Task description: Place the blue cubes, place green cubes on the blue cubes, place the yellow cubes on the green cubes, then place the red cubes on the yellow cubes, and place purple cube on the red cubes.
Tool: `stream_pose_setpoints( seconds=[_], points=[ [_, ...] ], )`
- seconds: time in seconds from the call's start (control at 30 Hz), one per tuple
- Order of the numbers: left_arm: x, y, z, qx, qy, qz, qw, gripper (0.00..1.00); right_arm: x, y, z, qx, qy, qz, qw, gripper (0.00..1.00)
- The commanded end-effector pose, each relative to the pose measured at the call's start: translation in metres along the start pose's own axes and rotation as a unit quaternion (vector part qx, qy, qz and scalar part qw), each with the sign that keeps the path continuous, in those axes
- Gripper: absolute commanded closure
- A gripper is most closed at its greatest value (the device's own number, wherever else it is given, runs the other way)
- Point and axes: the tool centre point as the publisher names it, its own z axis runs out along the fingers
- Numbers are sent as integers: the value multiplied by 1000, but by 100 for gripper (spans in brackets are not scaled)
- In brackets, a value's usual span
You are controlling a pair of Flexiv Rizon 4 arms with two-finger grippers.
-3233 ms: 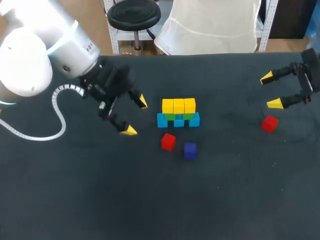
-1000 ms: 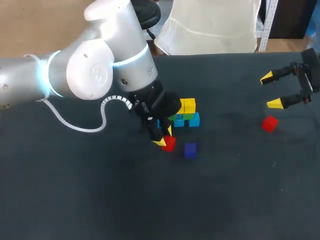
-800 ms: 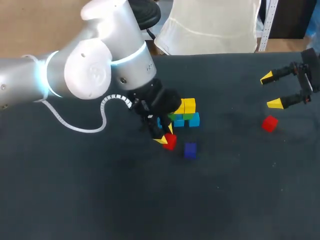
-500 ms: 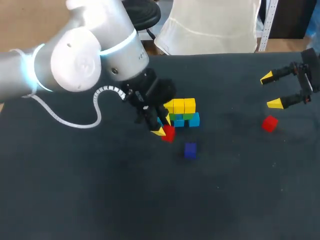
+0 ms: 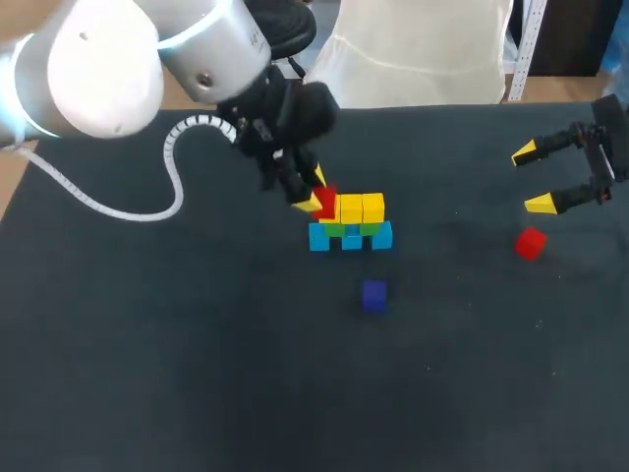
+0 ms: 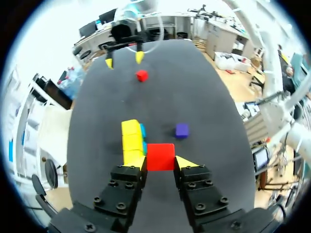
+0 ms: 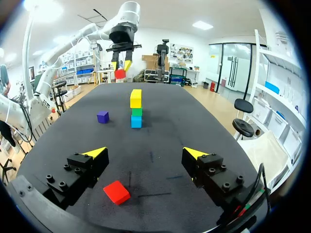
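Red cube [image 5: 325, 201] sits pinched between the yellow tips of the left gripper [image 5: 314, 191], lifted off the table [image 5: 197, 374] and just beside the end of the yellow cubes [image 5: 352, 208] nearest my left arm. That yellow row tops the green cubes [image 5: 344, 229] and blue cubes [image 5: 350, 238], so the step in hand looks to be starting the red layer. The cube seems well above the yellow tops, though the head view makes height hard to judge. The next move calls for shifting it over the row, lowering it squarely onto the yellow, then releasing. The right gripper [image 5: 532, 178] stands wide open near the second red cube [image 5: 530, 243], well apart from the stack. The purple cube [image 5: 373, 294] lies alone on the table.
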Motion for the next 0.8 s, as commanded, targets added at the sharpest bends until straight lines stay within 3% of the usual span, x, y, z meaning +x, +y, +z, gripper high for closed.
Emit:
stream_pose_setpoints(
  seconds=[0.03, 0.37, 0.8],
  points=[
    [-8, 12, 2, -13, 2, -22, 1000, 100, 0, -1, 0, -1, -1, -1, 1000, 0],
    [-24, 32, 25, -53, 35, -68, 996, 100, 0, -1, 0, -1, -1, -1, 1000, 0],
    [-8, 33, 30, -66, 25, -93, 993, 100, 0, -1, 0, -1, -1, -1, 1000, 0]
  ],
)
